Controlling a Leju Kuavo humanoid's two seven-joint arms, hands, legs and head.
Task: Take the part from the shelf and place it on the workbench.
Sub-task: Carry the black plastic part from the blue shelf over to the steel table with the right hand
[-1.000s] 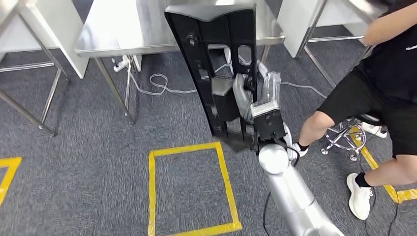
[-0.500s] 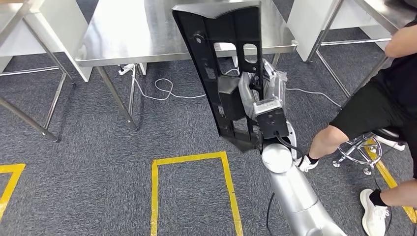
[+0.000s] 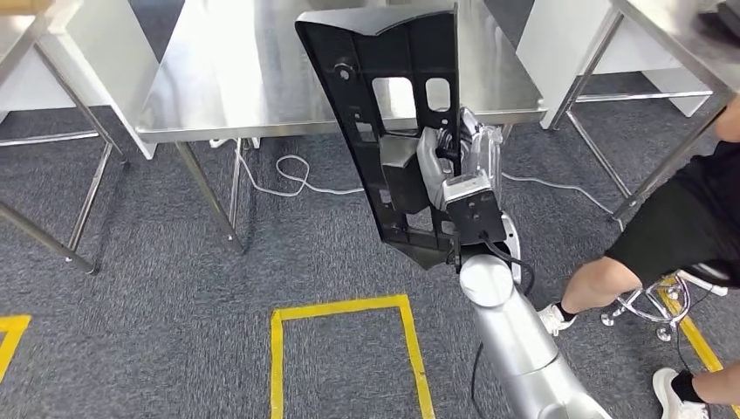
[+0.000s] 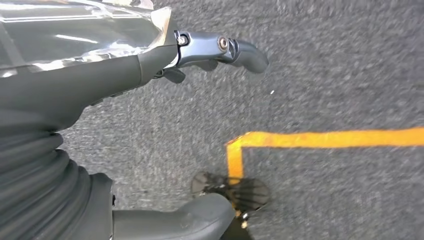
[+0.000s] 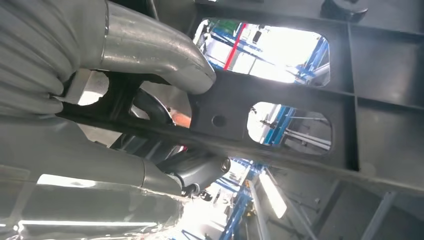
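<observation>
Head view shows the right hand [image 3: 447, 166] grasping the tall black part [image 3: 393, 113] upright before the steel workbench [image 3: 236, 78], while the left hand [image 4: 150, 65] hangs unclenched over carpet.

The part [image 3: 393, 131], a long black ribbed plastic panel with rectangular cutouts, stands upright, its top before the steel bench [image 3: 253, 78].

We see our left hand [image 4: 150, 65], fingers apart and holding nothing, hang above grey carpet [image 4: 340, 65] beside a corner of yellow floor tape [image 4: 280, 140].
</observation>
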